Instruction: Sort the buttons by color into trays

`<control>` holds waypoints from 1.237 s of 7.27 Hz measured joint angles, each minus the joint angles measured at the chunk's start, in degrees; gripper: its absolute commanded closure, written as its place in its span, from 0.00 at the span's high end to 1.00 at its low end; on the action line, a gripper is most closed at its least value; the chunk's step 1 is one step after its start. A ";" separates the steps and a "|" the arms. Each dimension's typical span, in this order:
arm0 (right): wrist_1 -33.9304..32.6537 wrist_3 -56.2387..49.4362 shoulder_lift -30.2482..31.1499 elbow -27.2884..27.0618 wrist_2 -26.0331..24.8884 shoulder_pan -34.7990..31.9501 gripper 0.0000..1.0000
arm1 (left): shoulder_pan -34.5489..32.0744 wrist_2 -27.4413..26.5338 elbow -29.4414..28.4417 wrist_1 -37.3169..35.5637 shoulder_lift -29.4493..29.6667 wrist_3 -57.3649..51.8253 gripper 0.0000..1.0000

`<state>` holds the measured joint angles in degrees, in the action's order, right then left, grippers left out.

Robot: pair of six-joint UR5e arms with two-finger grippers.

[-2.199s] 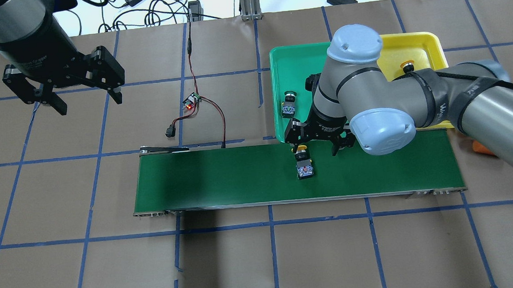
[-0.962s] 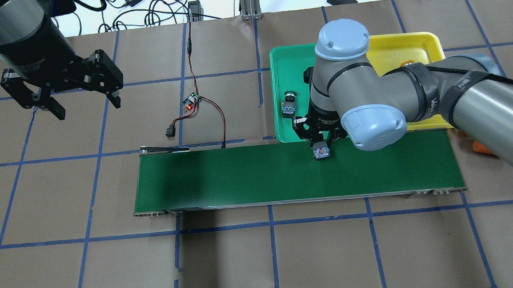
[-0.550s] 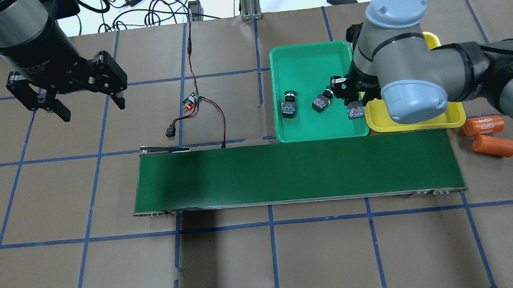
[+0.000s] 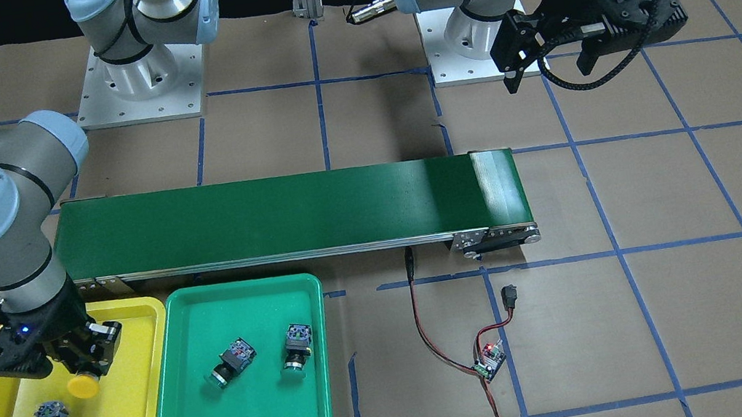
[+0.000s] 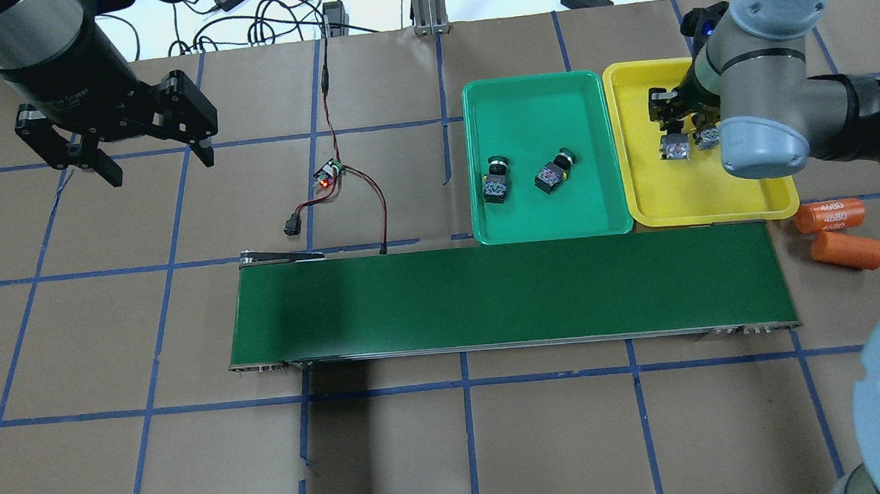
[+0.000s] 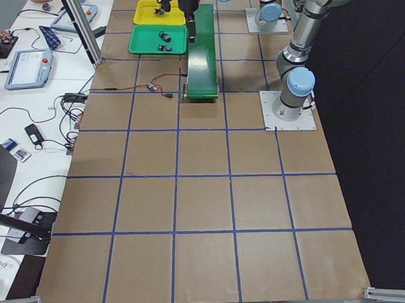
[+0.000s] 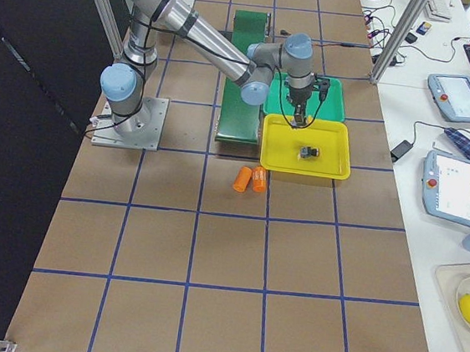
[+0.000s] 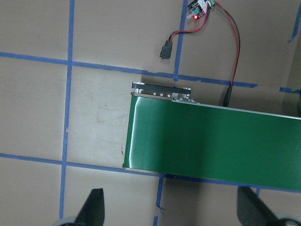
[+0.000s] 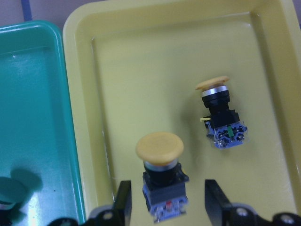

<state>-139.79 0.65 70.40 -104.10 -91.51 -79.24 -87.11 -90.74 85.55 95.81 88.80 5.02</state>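
Right gripper [image 9: 168, 186]: I see it open over the yellow tray [image 5: 712, 201]; jaws either side of 1 yellow button [image 9: 160, 147], not touching it
2nd yellow button [image 9: 220, 115]: lying just beside, same tray
Green buttons [image 5: 496, 182] [image 5: 552, 173]: 2, both in the green tray [image 5: 538, 103]
Left gripper [image 5: 158, 166]: spread wide, holding nothing; well apart from the trays

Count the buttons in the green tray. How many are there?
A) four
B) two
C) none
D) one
B: one button and another, both with green caps, lie in the green tray.
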 measured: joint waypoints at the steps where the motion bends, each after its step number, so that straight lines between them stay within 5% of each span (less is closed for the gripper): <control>1: 4.14 -0.09 2.64 0.14 0.17 0.04 1.00 | 0.00 -0.11 0.00 -0.44 0.09 -0.01 1.00; 3: 14.54 -0.08 9.81 0.50 1.24 -2.02 1.00 | 0.01 -0.23 0.04 -0.61 0.08 -0.01 1.00; 6: 41.00 0.98 17.81 8.43 1.60 -8.49 1.00 | -0.03 -0.26 0.05 -0.62 0.00 -0.01 1.00; 9: 50.40 3.96 19.07 9.35 1.12 -12.88 1.00 | 0.00 -0.12 0.00 -0.64 -0.19 -0.11 1.00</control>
<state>-89.39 4.62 89.47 -94.75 -90.39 -92.12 -87.11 -90.86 85.55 95.17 88.61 4.91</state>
